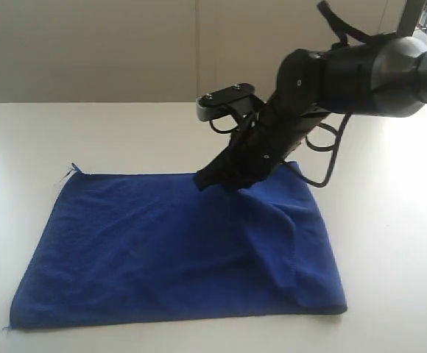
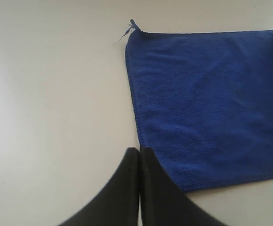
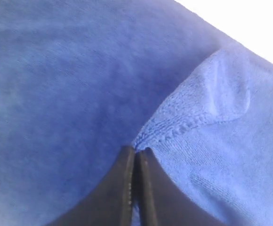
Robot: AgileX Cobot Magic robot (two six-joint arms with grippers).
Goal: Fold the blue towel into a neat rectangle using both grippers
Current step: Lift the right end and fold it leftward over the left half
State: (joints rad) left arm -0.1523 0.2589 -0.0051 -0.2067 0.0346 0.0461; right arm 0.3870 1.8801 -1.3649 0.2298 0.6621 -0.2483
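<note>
The blue towel [image 1: 162, 243] lies spread on the white table, its right part raised into a loose fold. My right gripper [image 1: 202, 179] reaches in from the upper right to the towel's far edge. In the right wrist view its jaws [image 3: 136, 150] are shut on a hemmed corner of the towel [image 3: 207, 103], which lies doubled over the flat cloth. My left gripper [image 2: 139, 149] is shut and holds nothing. It hovers over bare table just beside the towel's [image 2: 212, 103] side edge, close to a corner. The left arm does not show in the exterior view.
The white table [image 1: 51, 132] runs back to a pale wall. A frayed thread [image 1: 72, 170] sticks out of the towel's far left corner. Black cables [image 1: 324, 158] loop under the right arm.
</note>
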